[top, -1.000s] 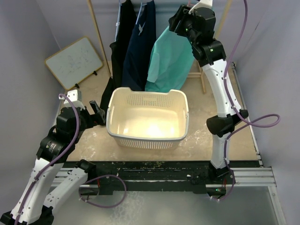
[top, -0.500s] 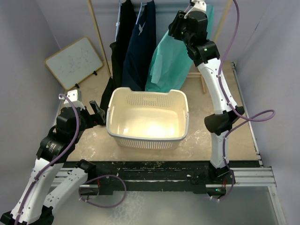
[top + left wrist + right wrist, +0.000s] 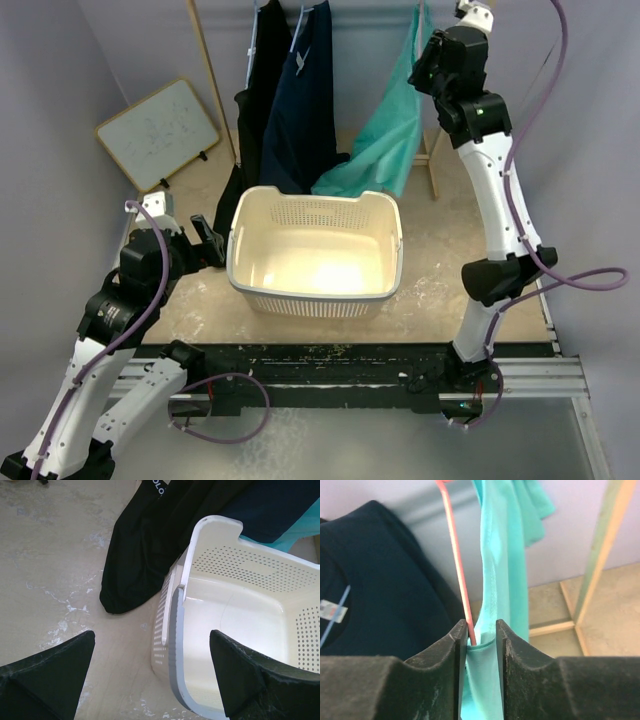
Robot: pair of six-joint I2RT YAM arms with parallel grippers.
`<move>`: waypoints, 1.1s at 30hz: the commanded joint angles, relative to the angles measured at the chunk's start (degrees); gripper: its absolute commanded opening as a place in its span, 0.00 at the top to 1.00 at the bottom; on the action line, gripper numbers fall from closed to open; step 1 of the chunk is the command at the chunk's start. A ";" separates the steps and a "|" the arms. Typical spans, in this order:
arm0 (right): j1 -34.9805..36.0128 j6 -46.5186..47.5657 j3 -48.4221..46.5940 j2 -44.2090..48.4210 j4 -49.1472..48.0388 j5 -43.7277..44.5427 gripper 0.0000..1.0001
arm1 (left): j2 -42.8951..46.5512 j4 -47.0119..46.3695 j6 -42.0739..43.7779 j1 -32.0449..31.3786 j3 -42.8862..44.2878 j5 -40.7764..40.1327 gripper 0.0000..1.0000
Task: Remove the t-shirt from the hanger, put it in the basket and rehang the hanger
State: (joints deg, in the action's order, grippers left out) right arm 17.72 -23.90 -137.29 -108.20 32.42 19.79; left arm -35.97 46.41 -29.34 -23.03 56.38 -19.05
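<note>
grey wall [image 3: 370,40] behind, the right arm [image 3: 495,190] stretches tall, right gripper [image 3: 481,626] pinching the teal t-shirt [image 3: 505,555].

Teal t-shirt [image 3: 385,140] by right pincer [image 3: 425,62], white basket [image 3: 315,192] below — dark shirts [image 3: 305,100] alongside

Seeing the teal t-shirt [image 3: 385,140] hanging from up high as a long, narrow drape, slanting down and leftward, lower edge trailing just behind the far rim of the white basket [image 3: 396,235]. Up close, bunching into vertical folds right beside the thin pink hanger [image 3: 455,555], with fabric and wire both running down into the narrow gap of the right gripper [image 3: 481,630], pinching the cloth.
</note>
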 commanded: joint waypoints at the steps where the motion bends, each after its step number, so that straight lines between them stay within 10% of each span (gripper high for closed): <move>1: -2.36 -0.29 4.35 3.73 -2.63 0.63 0.71 | 0.42 -1.68 0.82 -0.18 0.39 0.33 0.01; 10: -4.00 0.15 -3.52 -0.59 0.60 -3.29 0.78 | 0.24 -1.50 0.71 -0.19 0.39 0.20 0.01; 13: -4.05 0.58 -3.16 -0.16 0.30 -2.83 1.00 | 0.35 -1.63 0.69 -0.18 0.34 0.15 0.01; 33: -4.09 13.52 -9.76 7.21 -8.69 -9.64 1.00 | 8.29 -9.37 2.98 -0.19 -4.88 2.71 0.01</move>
State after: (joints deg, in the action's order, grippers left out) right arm 13.80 -12.69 -142.93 -107.07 31.66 13.67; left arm -27.51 41.47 -27.42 -23.03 51.75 -16.86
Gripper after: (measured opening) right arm 0.035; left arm 0.990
